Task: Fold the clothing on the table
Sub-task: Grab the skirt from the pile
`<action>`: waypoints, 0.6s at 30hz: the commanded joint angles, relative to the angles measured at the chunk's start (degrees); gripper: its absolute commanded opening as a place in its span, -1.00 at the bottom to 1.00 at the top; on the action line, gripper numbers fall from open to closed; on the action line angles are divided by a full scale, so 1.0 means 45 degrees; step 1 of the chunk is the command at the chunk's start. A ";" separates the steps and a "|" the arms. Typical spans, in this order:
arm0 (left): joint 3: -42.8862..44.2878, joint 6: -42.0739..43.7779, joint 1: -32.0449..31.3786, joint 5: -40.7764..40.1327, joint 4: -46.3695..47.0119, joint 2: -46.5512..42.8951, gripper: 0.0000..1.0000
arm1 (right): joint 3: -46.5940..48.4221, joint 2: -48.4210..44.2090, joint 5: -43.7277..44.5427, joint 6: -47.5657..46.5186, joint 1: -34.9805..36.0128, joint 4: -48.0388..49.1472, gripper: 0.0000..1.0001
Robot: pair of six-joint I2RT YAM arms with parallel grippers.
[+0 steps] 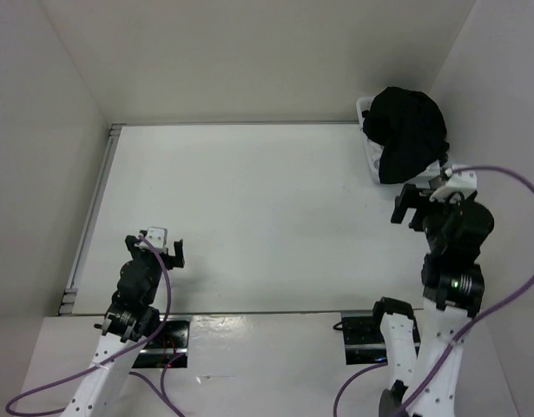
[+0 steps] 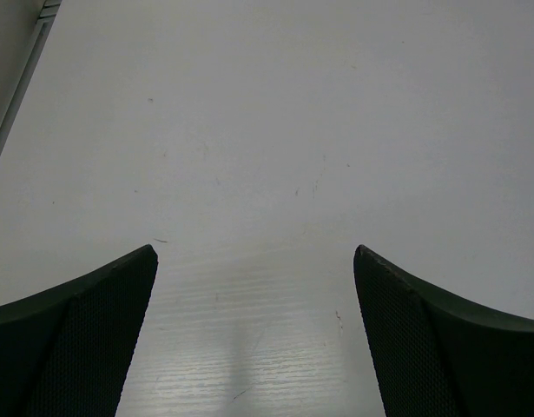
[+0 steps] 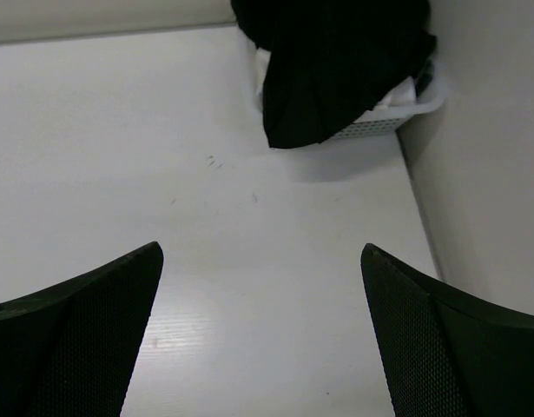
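At the far right corner of the table [image 1: 249, 217], item one: the clothing [image 1: 410, 130], black, soft and matte, heaped in a rounded mound in and over a small white plastic basket [image 3: 384, 124] with a perforated wall. One pointed flap hangs over the basket's rim toward the bare table, with faint creases fanning across it. I can read no long axis while it is bunched, and none of it lies flat on the table

Item two: my right gripper [image 1: 408, 208], jaws spread wide and holding nothing, near the mound, which sits ahead of it and slightly to its right, close against the side wall. This is plainly the nearer arm, so I judge the first reach is its job: forward to the hanging flap, then draw the cloth onto open table

Item three: my left gripper [image 1: 158, 249], likewise spread and empty, low over the near left of the table, well apart from the clothing

Item four: thin metal rail [image 1: 89, 217] along the table's left edge
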 commanded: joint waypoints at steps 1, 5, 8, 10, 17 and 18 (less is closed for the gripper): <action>-0.0503 -0.0086 0.0063 -0.0083 0.0317 -0.1633 0.99 | 0.1375 0.2908 -0.1954 -0.0232 0.0100 -0.0201 0.97; -0.0503 -0.0086 0.0063 -0.0083 0.0317 -0.1633 0.99 | 0.4281 0.6296 -0.1785 -0.0349 0.0100 -0.0107 0.97; -0.0503 -0.0086 0.0063 0.0034 0.0317 -0.1633 0.99 | 0.6194 0.8614 -0.1161 -0.0679 0.0100 0.0324 0.97; -0.0503 -0.0086 0.0063 0.0034 0.0317 -0.1633 0.99 | 0.7310 1.0334 -0.0732 -0.0836 0.0100 0.0480 0.97; -0.0503 -0.0086 0.0063 0.0034 0.0317 -0.1633 0.99 | 0.8917 1.4068 -0.0377 -0.1228 0.0100 0.1224 0.97; -0.0503 -0.0086 0.0063 0.0034 0.0317 -0.1633 0.99 | 0.9092 1.4423 -0.0377 -0.1228 0.0100 0.1224 0.97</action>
